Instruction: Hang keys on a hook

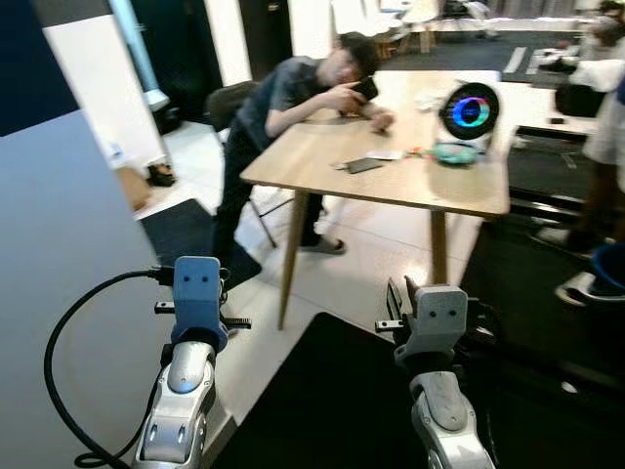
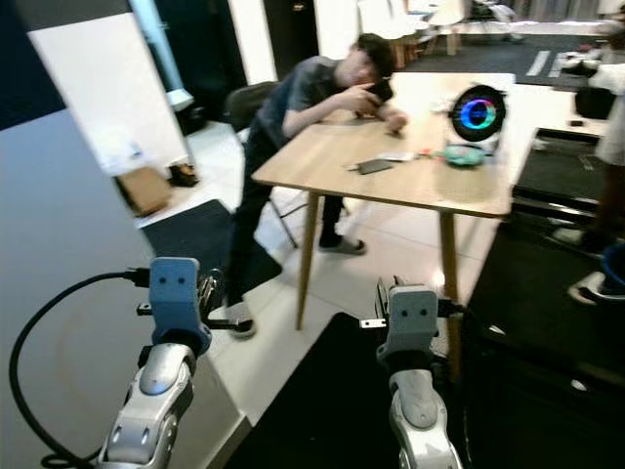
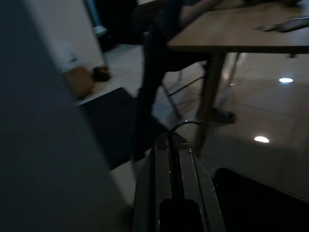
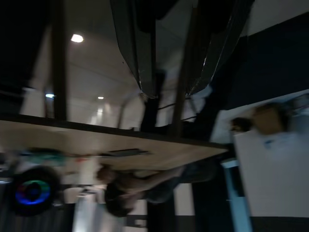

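Observation:
In the left wrist view my left gripper is shut, and a thin metal key ring sticks out from its tip. The keys themselves are hidden. This arm is raised low on the left, close beside a grey wall panel. My right gripper is open with nothing between its fingers. The right arm is held up at the same height, over a black floor mat.
A wooden table stands ahead with a person leaning on it. A round fan with a glowing ring and small items lie on top. Another person stands at right. A dark mat and a cardboard box lie at left.

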